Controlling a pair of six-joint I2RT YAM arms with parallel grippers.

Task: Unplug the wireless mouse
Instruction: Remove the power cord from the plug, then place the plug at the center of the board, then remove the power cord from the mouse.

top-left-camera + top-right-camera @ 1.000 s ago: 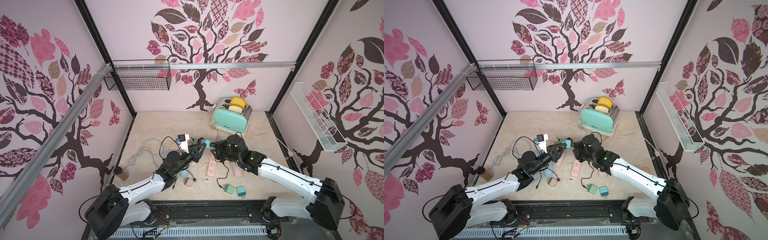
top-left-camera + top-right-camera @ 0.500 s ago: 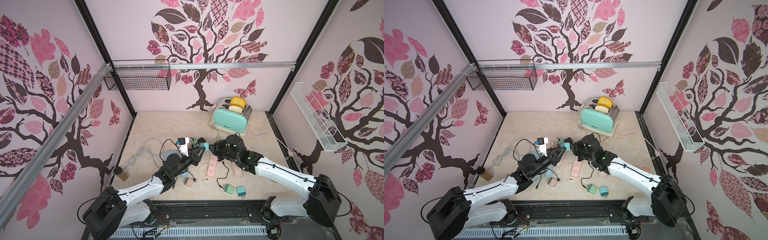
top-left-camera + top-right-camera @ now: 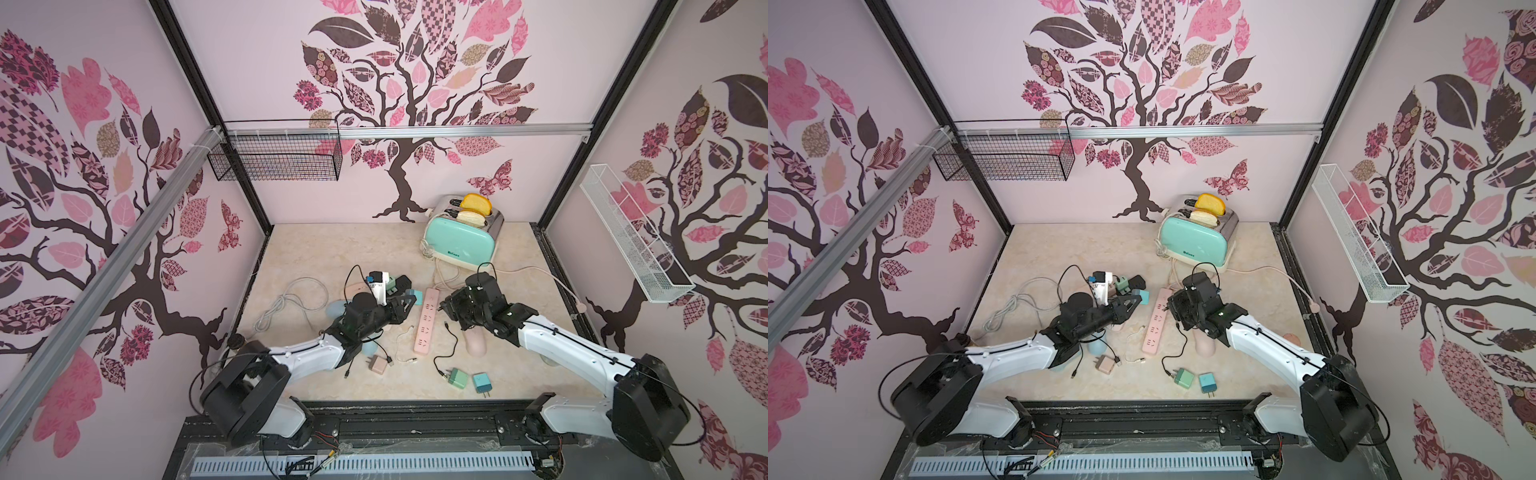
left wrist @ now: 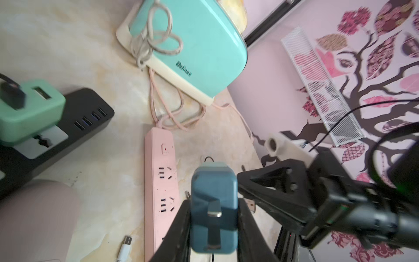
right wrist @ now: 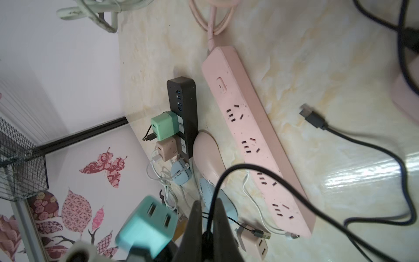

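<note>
My left gripper is shut on a teal charger block, held above the table in both top views. My right gripper is shut on a black cable, with a dark plug wedged between its fingers. It sits just right of the charger, whose two visible ports are empty. The cable runs to a pink mouse lying beside the right arm. In a top view the right gripper is a short gap from the left gripper.
A pink power strip lies between the arms. A black power strip carries green and tan adapters, with another pink mouse and blue mice beside it. A teal toaster stands behind. Loose chargers and cables lie near the front edge.
The right gripper has shut on the black cable and drawn a little to the right, away from the charger. The left gripper has dropped slightly with the charger still held.
</note>
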